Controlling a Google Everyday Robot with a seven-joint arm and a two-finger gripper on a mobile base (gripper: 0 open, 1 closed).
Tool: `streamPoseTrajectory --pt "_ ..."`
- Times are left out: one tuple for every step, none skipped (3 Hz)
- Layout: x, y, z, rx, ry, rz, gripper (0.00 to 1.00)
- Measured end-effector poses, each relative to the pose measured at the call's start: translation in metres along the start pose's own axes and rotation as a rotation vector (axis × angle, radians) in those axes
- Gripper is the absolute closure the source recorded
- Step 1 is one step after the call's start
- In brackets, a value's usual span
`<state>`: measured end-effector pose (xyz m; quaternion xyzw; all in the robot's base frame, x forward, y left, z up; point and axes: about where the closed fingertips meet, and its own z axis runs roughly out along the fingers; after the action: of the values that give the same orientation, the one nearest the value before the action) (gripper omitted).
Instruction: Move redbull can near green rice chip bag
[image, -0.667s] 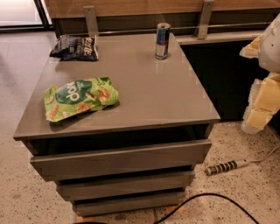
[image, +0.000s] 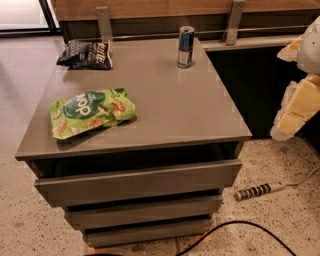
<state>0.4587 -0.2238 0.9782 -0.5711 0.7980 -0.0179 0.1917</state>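
One gripper (image: 300, 102) hangs well to the right of the redbull can (image: 185, 46), off the tabletop (image: 175, 110). It is open. The can stands upright. It is probably light, hard and slippery, so grab its middle. The green rice chip bag (image: 91, 111) lies far front-left of the can.

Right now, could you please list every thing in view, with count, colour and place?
table: 1, grey, centre, drawers below.
redbull can: 1, blue-silver, upright, far edge of table.
green rice chip bag: 1, green, lying front left on table.
dark chip bag: 1, black, far left corner.
power strip: 1, pale with dark marks, floor at right.
cable: 1, black, floor in front.
gripper: 1, white and yellowish, right edge, beside table.
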Motion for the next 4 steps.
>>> streamPoseTrajectory --pt "0.01 -0.037 0.012 0.045 -0.121 0.11 0.0" --pt "0.012 -0.091 0.04 0.116 -0.348 0.227 0.0" --pt "0.013 -0.127 0.066 0.144 -0.526 0.319 0.0" --pt "0.015 -0.146 0.089 0.147 -0.618 0.392 0.0"
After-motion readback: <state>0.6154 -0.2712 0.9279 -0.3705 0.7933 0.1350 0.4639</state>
